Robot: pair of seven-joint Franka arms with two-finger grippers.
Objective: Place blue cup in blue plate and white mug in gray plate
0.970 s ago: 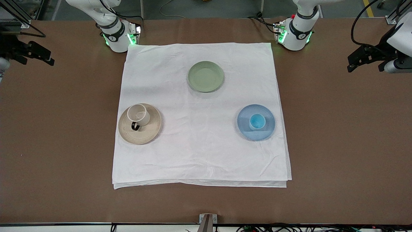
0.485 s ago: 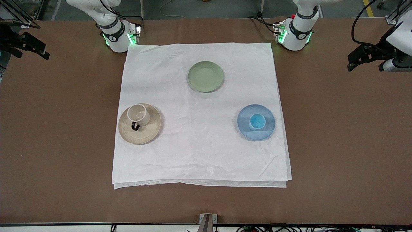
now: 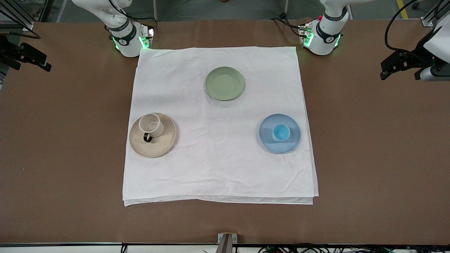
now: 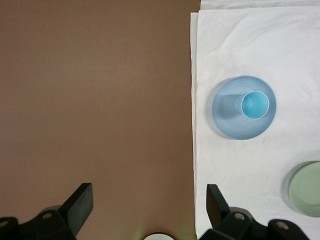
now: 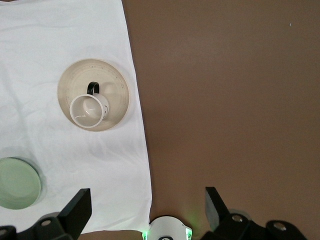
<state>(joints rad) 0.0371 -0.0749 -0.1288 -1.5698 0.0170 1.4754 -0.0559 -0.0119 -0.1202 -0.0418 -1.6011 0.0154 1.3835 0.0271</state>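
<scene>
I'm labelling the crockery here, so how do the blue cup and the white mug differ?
The blue cup is light blue and has no handle; the white mug is off-white with a dark loop handle. The mug looks slightly larger than the cup. The cup stands on the blue plate, toward the left arm's end; the mug stands on the gray plate, toward the right arm's end. Both stand upright, mouths up, and neither gripper is near them.

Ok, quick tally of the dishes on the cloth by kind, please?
Plates: 3 (blue plate, gray plate, green plate)
Cups and mugs: 2 (blue cup, white mug)
Total: 5
</scene>
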